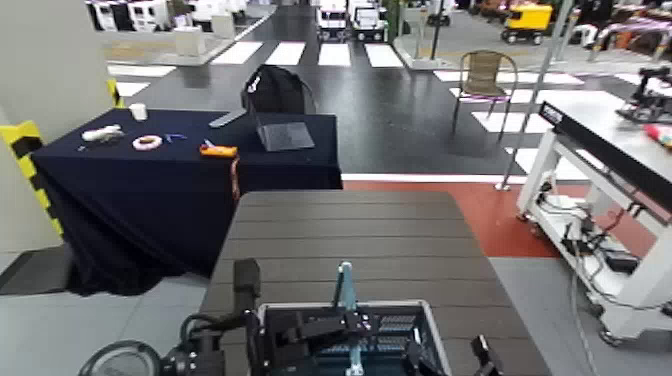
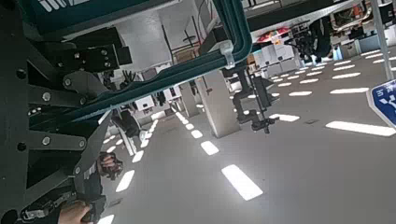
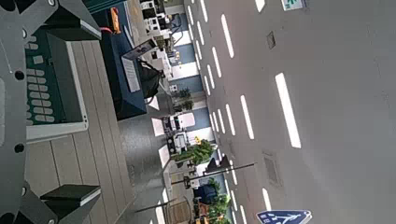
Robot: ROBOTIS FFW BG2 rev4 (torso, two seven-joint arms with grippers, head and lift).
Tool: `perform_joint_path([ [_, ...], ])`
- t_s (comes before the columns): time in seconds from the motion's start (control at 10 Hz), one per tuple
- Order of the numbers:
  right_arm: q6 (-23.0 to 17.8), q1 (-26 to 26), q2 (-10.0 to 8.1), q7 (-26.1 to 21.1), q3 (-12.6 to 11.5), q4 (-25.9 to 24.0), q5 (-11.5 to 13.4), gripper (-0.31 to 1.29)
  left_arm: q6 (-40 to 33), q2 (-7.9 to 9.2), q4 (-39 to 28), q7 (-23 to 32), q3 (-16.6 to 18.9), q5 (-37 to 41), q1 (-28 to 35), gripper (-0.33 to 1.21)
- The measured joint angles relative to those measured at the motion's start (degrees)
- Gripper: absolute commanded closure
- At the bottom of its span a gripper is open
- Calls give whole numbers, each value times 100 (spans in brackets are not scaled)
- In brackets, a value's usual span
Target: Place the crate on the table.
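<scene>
The crate (image 1: 345, 340) sits at the tabletop's (image 1: 350, 235) near edge, flanked by both arms. The left hand (image 1: 245, 285) stands at its middle and the right hand (image 1: 485, 358) near its right end; neither grip can be made out.

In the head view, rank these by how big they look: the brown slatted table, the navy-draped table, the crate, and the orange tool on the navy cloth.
1-2. Brown slatted table and navy-draped table: look alike, unranked.
3. Crate, cut off by the frame's bottom edge, so only partly seen.
4. Orange tool, clearly smallest.
</scene>
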Motion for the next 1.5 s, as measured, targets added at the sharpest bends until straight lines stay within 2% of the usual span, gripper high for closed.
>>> perform_joint_path([
  [0.6, -41, -3, 9, 0, -7, 20, 2, 14, -25, 5, 104, -8, -87, -5, -180, 119],
  [0.9, -92, -12, 3, 0, -6, 38, -7, 14, -278, 70, 610, -289, -479, -335, -722, 119],
  [1.2, -134, -41, -12, -1, 24, 67, -23, 14, -683, 34, 1400, -799, -989, -875, -1462, 119],
  [1.3, -140, -47, -16, -7, 29, 70, -34, 14, -846, 11, 1696, -959, -1182, -997, -1718, 119],
  [1.5, -147, -50, -23, -9, 33, 71, -42, 14, -1143, -140, 2345, -1247, -1449, -1283, -2178, 119],
])
